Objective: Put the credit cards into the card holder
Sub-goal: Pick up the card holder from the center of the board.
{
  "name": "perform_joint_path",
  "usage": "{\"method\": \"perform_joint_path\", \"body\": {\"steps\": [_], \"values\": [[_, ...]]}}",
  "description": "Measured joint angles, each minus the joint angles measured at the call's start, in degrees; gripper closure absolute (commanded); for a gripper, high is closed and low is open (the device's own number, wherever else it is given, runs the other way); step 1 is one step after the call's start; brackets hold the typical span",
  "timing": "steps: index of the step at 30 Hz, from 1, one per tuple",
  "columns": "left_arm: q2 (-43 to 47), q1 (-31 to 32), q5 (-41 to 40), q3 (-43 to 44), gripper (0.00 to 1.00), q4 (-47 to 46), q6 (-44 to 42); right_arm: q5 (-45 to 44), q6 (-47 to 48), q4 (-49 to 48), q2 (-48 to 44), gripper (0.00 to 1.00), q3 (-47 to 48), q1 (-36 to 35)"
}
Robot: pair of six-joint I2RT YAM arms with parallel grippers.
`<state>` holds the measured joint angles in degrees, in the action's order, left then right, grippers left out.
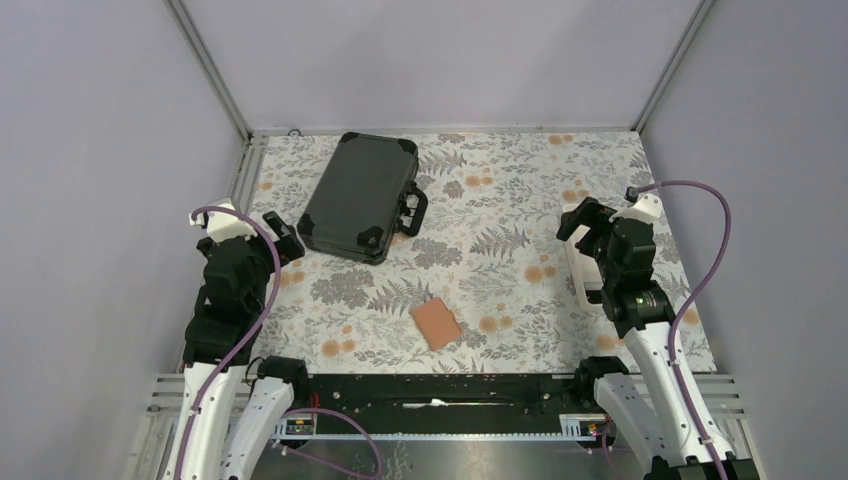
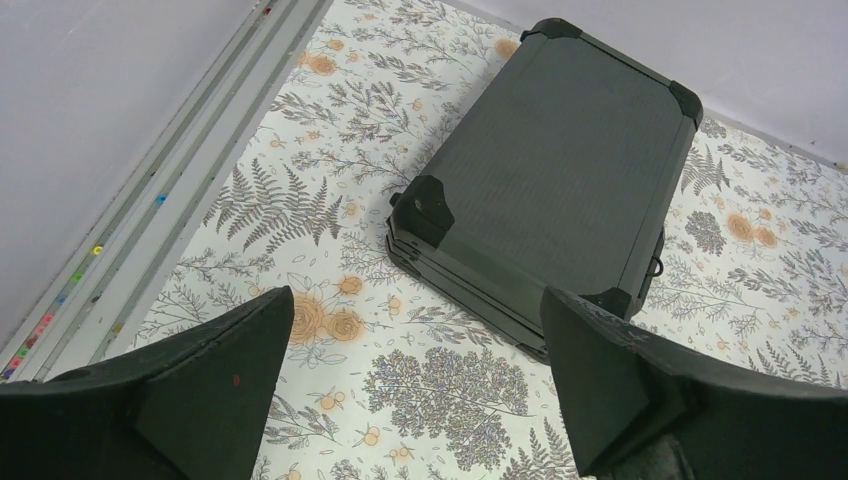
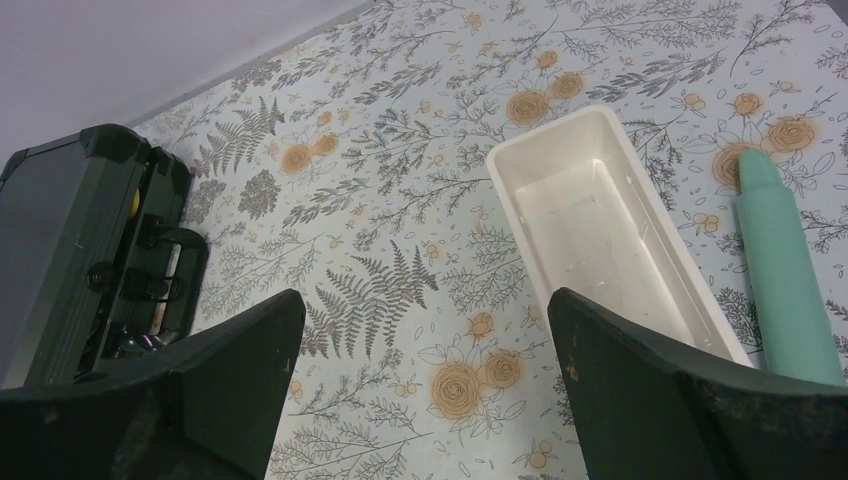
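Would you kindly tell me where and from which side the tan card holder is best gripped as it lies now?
Probably from straight above. The card holder lies flat and seemingly closed on the table, slightly turned, with bare surface all around it. I would set the jaws across its narrower span, on the two long edges, with the wrist turned to match its tilt.

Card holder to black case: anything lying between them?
Nothing. In the top view, only bare floral tabletop separates the card holder from the black case.
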<state>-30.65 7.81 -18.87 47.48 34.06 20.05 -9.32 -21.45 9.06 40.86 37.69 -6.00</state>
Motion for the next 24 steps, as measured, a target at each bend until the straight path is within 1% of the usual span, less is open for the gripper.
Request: {"method": "perform_joint_path", "body": {"steps": [5,11,13,17,19,21,23,24], "values": [[0.0,0.0,-0.5,0.0,0.01,0.0,0.2,2.0,0.0,-0.8,0.0,0.0,0.0,0.0],[-0.5,0.0,-0.3,-0.2,0.01,0.0,1.5,8.1,0.5,-2.1,1.0,0.01,0.0,0.0],[-0.6,0.0,1.3,-0.9,0.01,-0.1,2.3,11.0,0.7,-2.1,2.0,0.01,0.0,0.0],[-1.2,0.3,6.1,-3.1,0.01,-0.6,4.6,18.6,1.0,-2.0,5.8,0.06,0.3,0.0],[-1.4,1.7,9.9,-6.1,0.01,-1.8,7.3,22.5,1.0,-1.8,8.5,0.08,1.0,-0.3],[-1.4,4.1,12.5,-9.4,0.01,-2.6,9.9,24.4,1.0,-1.2,10.5,0.09,1.2,-1.5],[-1.4,7.5,14.1,-12.8,0.01,-3.4,12.8,25.2,1.0,-0.5,11.8,0.1,1.2,-4.3],[-1.4,10.1,14.5,-14.9,0.01,-4.3,14.6,25.4,1.0,-0.2,12.4,0.13,1.2,-6.3]]}}
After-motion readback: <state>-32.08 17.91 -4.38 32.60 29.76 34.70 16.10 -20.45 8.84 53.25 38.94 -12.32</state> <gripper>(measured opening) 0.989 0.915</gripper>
